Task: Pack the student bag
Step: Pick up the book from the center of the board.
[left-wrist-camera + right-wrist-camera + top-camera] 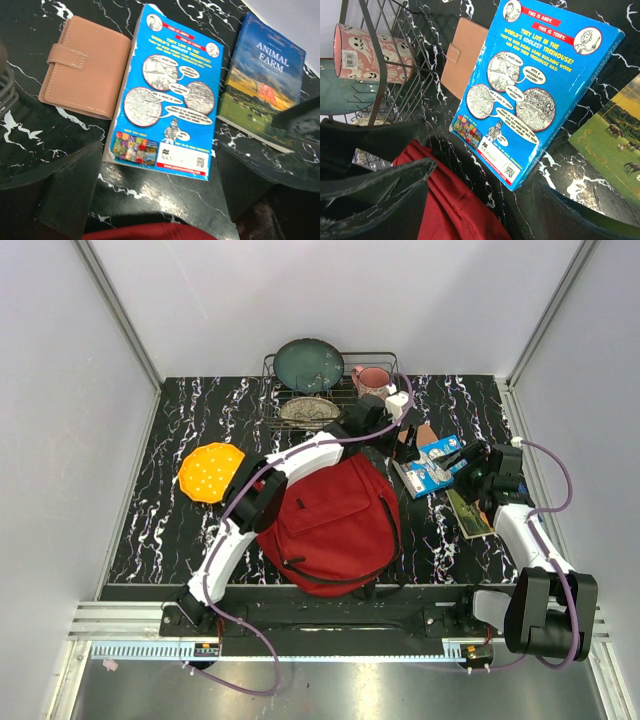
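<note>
- The student bag (pixel 335 525) lies on the worktop (pixel 160 530), mid near edge; packing looks barely begun.
- The blue book (pixel 167 95), Animal Farm book (pixel 262 82) and tan wallet (pixel 85 65) lie outside it.
- Left end effector (pixel 160 200) and right end effector (pixel 487 200) gape empty over the blue book.

A: What faces the left gripper (pixel 160 175)?
B: The blue paperback (pixel 167 95) lies between its spread fingers (pixel 65 190). The tan wallet (pixel 85 65) is just beside it on the left, and Animal Farm (pixel 262 82) is on the right past a slim bare gap. The red backpack (pixel 150 232) crowds the near side.
A: And the right gripper (pixel 480 205)?
B: The wire rack (pixel 395 55) walls its left
</note>
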